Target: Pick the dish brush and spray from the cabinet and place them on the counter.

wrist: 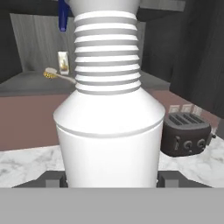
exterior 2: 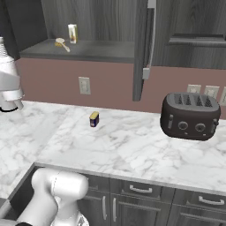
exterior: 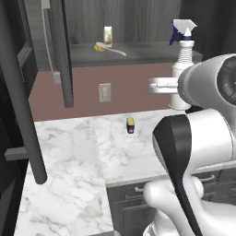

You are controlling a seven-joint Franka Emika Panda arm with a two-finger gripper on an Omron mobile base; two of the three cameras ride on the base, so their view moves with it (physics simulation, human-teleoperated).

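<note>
Your claw [wrist: 109, 178] grips the spray [wrist: 108, 113] by its base, one finger [wrist: 53, 178] at each side, bottle upright above the counter [exterior: 69, 152] near the wall. The brush [exterior: 109, 48] lies on the cabinet [exterior: 138, 53] shelf beside a carton [exterior: 108, 35]; open marble spreads around the small block [exterior: 131, 125].

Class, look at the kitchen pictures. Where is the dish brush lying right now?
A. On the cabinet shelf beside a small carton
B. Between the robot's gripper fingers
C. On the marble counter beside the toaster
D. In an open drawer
A. The dish brush lies on the grey shelf of the cabinet, next to the small carton, well above the counter.
</note>
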